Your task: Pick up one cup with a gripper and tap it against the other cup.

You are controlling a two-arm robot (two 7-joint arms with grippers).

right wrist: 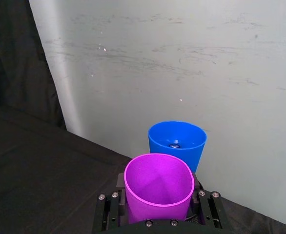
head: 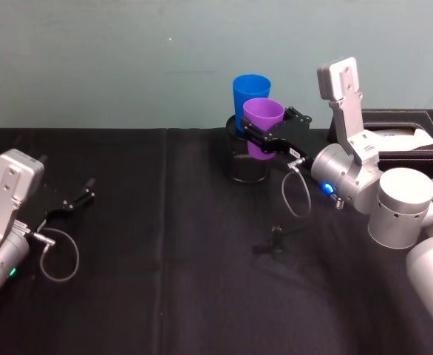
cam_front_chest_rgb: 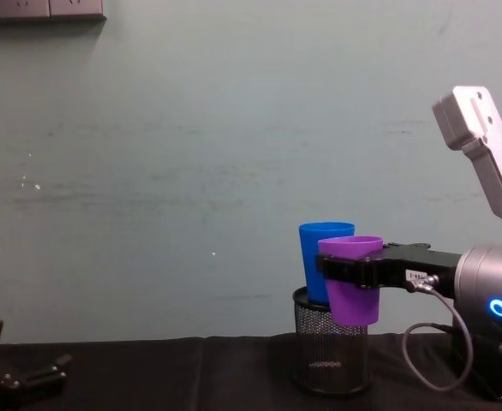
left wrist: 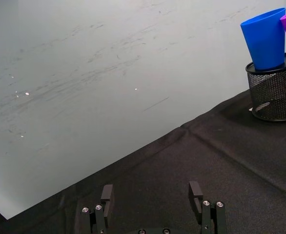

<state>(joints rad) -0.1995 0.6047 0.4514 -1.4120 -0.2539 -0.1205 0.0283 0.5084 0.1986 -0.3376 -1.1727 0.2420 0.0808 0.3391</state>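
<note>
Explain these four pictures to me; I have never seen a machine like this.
This is a robot with two arms, each ending in a gripper. One picture looks down from its head, one looks forward from its chest, and two come from cameras on its wrists. On the black-clothed table stands a black mesh holder with a blue cup in it. The right gripper holds a purple cup in the air, close beside the blue one; whether they touch is unclear. The left gripper hangs open, low on the left.

My right arm [head: 394, 203] and left arm [head: 2, 222] are silver-grey and round-jointed; a blue ring light [cam_front_chest_rgb: 497, 307] glows. A grey cable [head: 283, 194] loops to the black, silver-screwed right pincer [right wrist: 158, 184] and left pincer [left wrist: 151, 191].
</note>
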